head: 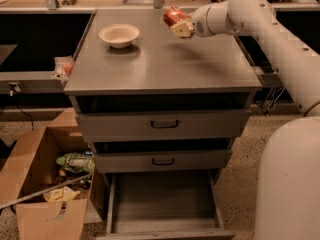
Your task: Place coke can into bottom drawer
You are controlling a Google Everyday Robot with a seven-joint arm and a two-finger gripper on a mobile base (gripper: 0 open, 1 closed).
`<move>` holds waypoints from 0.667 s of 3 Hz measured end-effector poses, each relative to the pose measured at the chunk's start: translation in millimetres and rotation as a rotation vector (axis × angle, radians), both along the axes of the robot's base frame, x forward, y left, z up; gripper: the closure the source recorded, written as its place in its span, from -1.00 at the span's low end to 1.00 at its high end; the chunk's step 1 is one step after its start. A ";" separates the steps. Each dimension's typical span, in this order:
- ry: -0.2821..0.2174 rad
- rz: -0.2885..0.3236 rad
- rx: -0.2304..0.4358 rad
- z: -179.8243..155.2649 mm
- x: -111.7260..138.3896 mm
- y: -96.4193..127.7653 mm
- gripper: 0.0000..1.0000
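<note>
Grey cabinet top (165,64) fills the upper middle of the frame. Over its far right part the gripper (178,25) clenches the coke can (171,15), seemingly clear of the surface. The carry step looks in hand. Next it must travel down to the open bottom drawer (165,204), lower centre.

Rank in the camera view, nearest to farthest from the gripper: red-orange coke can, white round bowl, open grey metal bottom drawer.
Gripper over cabinet top, back right.
1. coke can: gripped.
2. bowl: left, on top.
3. bottom drawer: far below, front.
</note>
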State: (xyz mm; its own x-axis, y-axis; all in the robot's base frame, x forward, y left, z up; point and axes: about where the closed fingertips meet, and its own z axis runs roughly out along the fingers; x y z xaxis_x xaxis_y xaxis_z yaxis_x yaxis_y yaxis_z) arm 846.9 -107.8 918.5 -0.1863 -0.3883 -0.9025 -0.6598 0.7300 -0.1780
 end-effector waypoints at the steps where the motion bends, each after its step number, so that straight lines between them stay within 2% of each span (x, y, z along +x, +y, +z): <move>1: 0.006 0.042 0.013 -3.0 -6.5 7.0 1.00; 2: 0.014 0.180 0.025 4.4 -57.6 18.8 1.00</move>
State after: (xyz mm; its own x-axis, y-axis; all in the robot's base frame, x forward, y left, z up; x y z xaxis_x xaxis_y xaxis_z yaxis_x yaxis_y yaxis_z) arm 789.4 -89.0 922.9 -0.1287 -0.3944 -0.9099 -0.7826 0.6039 -0.1511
